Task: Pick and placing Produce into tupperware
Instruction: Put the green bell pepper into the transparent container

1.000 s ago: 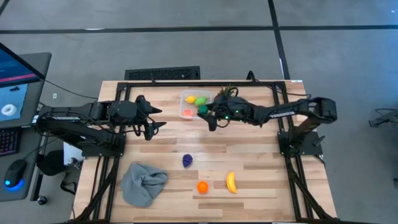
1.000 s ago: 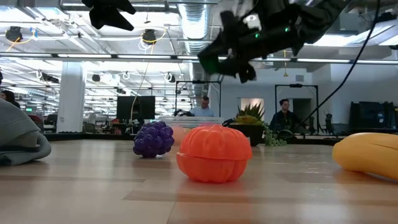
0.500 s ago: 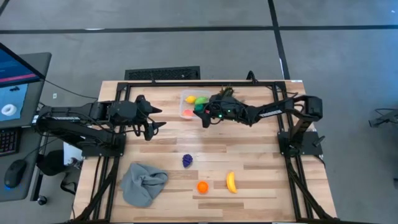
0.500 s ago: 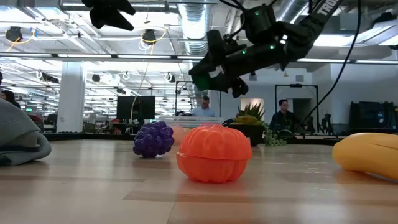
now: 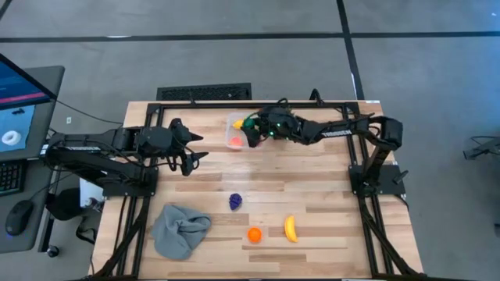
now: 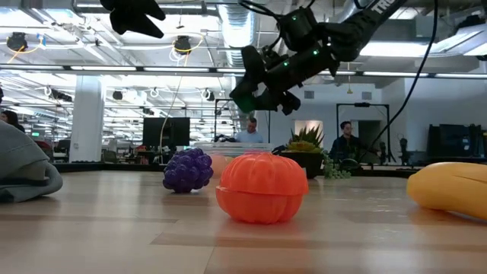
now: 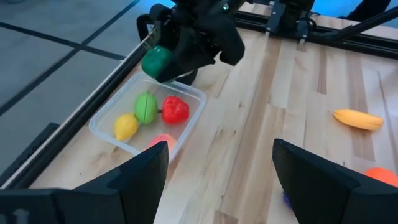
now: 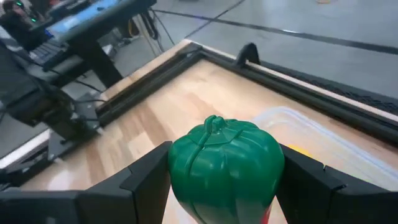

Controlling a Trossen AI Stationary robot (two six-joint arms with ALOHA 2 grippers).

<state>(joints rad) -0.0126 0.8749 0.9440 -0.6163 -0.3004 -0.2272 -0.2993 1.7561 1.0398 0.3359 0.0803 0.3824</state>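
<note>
My right gripper [image 8: 221,186] clasps a green pepper [image 8: 225,160] above the tupperware [image 7: 102,127] rim; my left gripper [image 7: 217,171] hangs spread, empty, nearby over bare wood.

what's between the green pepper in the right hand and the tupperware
Nothing visible. The right hand holds the green pepper in the air just above the tupperware, which is open-topped. Inside lie a yellow lemon, a green fruit, a red piece and an orange-pink one, with room left.

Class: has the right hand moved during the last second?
Yes. The right hand, holding the green pepper, moved left over the tupperware.
</note>
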